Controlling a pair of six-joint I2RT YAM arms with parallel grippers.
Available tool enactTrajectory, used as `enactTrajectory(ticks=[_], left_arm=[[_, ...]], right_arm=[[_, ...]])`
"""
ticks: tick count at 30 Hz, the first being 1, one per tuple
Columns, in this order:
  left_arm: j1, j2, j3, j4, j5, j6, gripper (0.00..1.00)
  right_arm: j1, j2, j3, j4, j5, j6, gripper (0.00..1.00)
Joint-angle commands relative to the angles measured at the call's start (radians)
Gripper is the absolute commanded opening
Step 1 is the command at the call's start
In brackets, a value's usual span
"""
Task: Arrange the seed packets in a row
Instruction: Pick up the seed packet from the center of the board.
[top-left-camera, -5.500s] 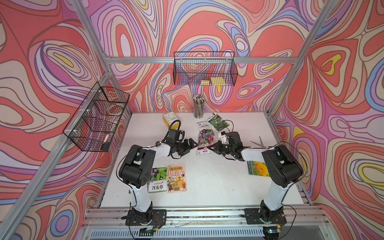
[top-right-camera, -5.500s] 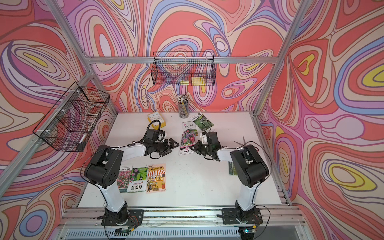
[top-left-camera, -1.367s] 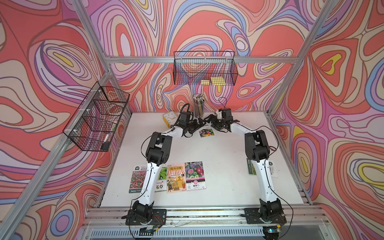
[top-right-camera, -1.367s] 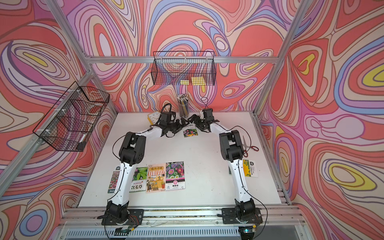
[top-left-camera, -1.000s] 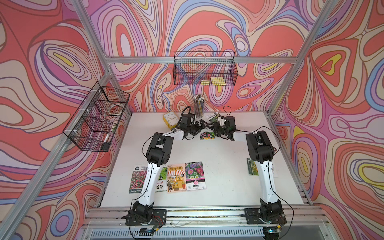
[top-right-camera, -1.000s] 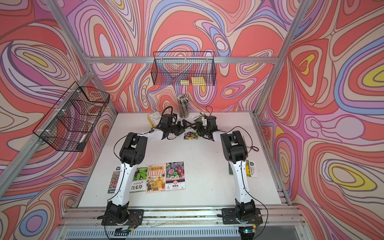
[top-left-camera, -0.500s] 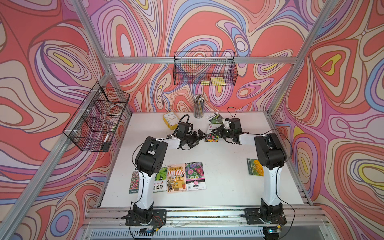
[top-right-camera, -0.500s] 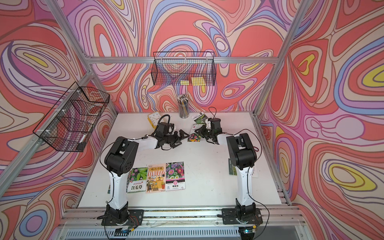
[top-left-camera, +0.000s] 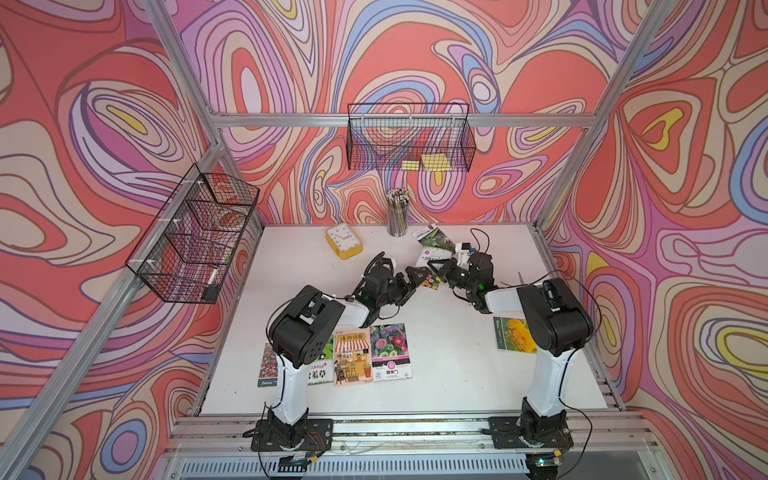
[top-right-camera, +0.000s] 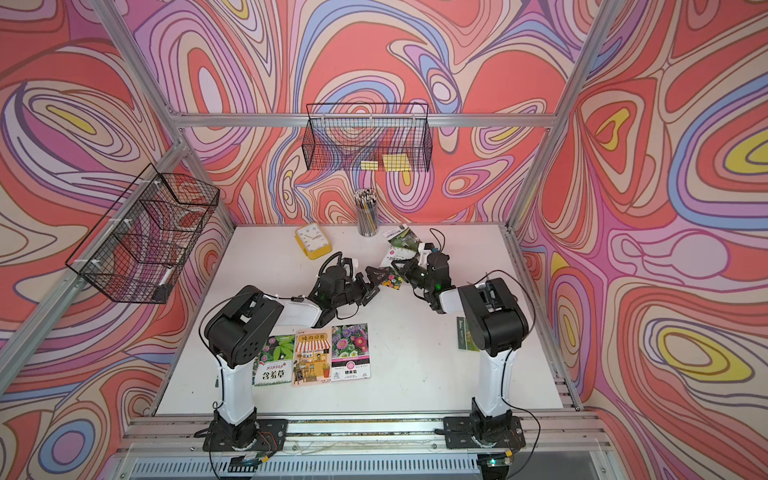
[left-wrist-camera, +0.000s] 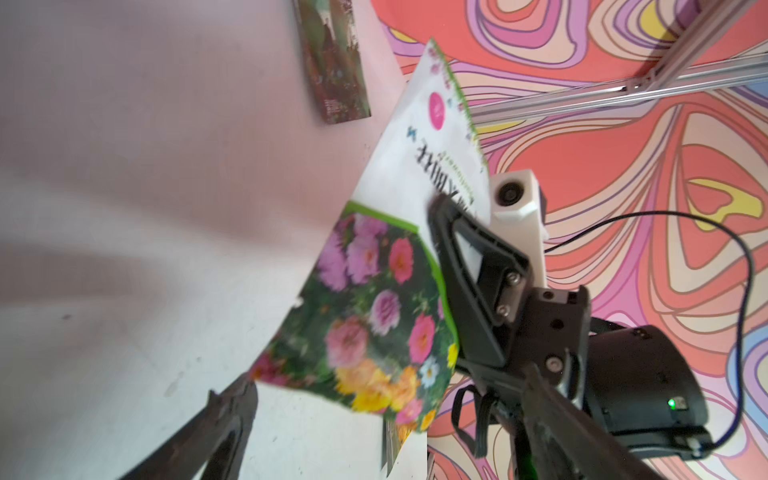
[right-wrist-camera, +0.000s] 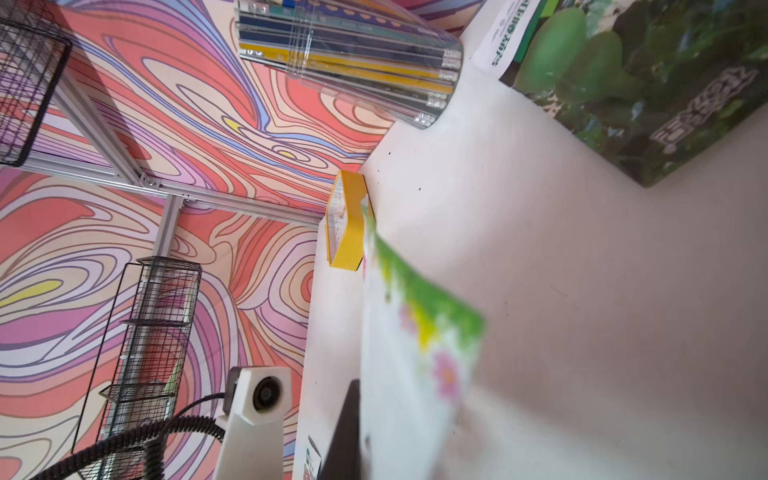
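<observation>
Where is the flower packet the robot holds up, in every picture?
Both top views: flower packet mid-picture, lifted, just nearer than the green packet.
Left wrist: flower packet close up, flowers showing.
Right wrist: flower packet close up, blurred, seen nearly edge-on.
Landmark: green packet, lying flat, shows in all four.

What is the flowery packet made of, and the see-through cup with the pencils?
The flower packet looks like thin glossy paper or plastic film: it is sheet-thin, slightly curved, with shiny colour print. The pencil cup looks like clear hard plastic, perhaps glass: the pencils show straight through its smooth wall.
</observation>
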Motion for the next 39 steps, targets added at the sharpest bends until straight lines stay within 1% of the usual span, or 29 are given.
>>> enactTrajectory(ticks=[1,4,5,7,9,10,12,13,14,16,17,19,20,21,22,24,26,28,29,31,34,36,39], left_arm=[[-0.025,0.01,0.022,0.112,-0.079,-0.035,0.96],[-0.041,0.026,0.041,0.104,-0.087,-0.045,0.84],[-0.047,0.033,0.046,0.111,-0.089,-0.05,0.78],[-0.051,0.044,0.048,0.128,-0.093,-0.061,0.63],[-0.05,0.046,0.047,0.145,-0.098,-0.063,0.44],[-0.051,0.044,0.046,0.151,-0.101,-0.06,0.36],[-0.05,0.04,0.046,0.159,-0.114,-0.056,0.11],[-0.051,0.042,0.049,0.164,-0.113,-0.054,0.02],[-0.05,0.044,0.055,0.173,-0.113,-0.053,0.0],[-0.047,0.06,0.065,0.222,-0.09,-0.052,0.0],[-0.043,0.068,0.071,0.249,-0.07,-0.057,0.0],[-0.029,0.071,0.077,0.256,-0.016,-0.054,0.0],[-0.016,0.063,0.08,0.227,0.029,-0.036,0.0],[-0.001,0.048,0.082,0.176,0.081,-0.002,0.0],[0.015,0.03,0.085,0.108,0.129,0.035,0.0],[0.049,-0.018,0.105,-0.085,0.239,0.142,0.0],[0.093,-0.075,0.142,-0.357,0.33,0.306,0.0],[0.125,-0.11,0.183,-0.574,0.392,0.453,0.0],[0.141,-0.124,0.199,-0.648,0.43,0.511,0.0],[0.163,-0.137,0.212,-0.698,0.517,0.573,0.0],[0.184,-0.137,0.213,-0.645,0.685,0.571,0.0],[0.189,-0.138,0.219,-0.644,0.741,0.584,0.0],[0.191,-0.126,0.241,-0.664,0.806,0.596,0.0]], right_arm=[[0.009,-0.061,-0.042,0.148,0.027,0.063,0.0],[0.008,-0.081,-0.072,0.19,0.032,0.085,0.0],[0.008,-0.088,-0.075,0.19,0.032,0.085,0.0],[0.008,-0.1,-0.078,0.19,0.032,0.085,0.0],[0.008,-0.11,-0.085,0.187,0.032,0.09,0.0],[0.008,-0.114,-0.089,0.185,0.031,0.089,0.0],[0.009,-0.121,-0.1,0.187,0.026,0.091,0.0],[0.01,-0.121,-0.106,0.192,0.024,0.093,0.0],[0.009,-0.122,-0.111,0.197,0.02,0.099,0.0],[0.009,-0.123,-0.13,0.217,0.005,0.104,0.0],[0.008,-0.128,-0.14,0.212,-0.006,0.103,0.07],[0.003,-0.153,-0.15,0.161,-0.028,0.065,0.37],[-0.006,-0.181,-0.154,0.093,-0.034,0.028,0.54],[-0.018,-0.223,-0.153,0.013,-0.044,-0.018,0.64],[-0.031,-0.251,-0.144,-0.085,-0.055,-0.07,0.7],[-0.058,-0.319,-0.101,-0.342,-0.053,-0.207,0.76],[-0.083,-0.373,-0.026,-0.632,-0.029,-0.381,0.79],[-0.102,-0.407,0.029,-0.813,-0.005,-0.501,0.82],[-0.118,-0.416,0.05,-0.88,-0.017,-0.546,0.83],[-0.16,-0.43,0.055,-0.92,-0.063,-0.559,0.85],[-0.194,-0.432,0.032,-0.866,-0.169,-0.522,0.86],[-0.193,-0.411,0.041,-0.868,-0.229,-0.535,0.86],[-0.194,-0.367,0.033,-0.816,-0.329,-0.505,0.86]])
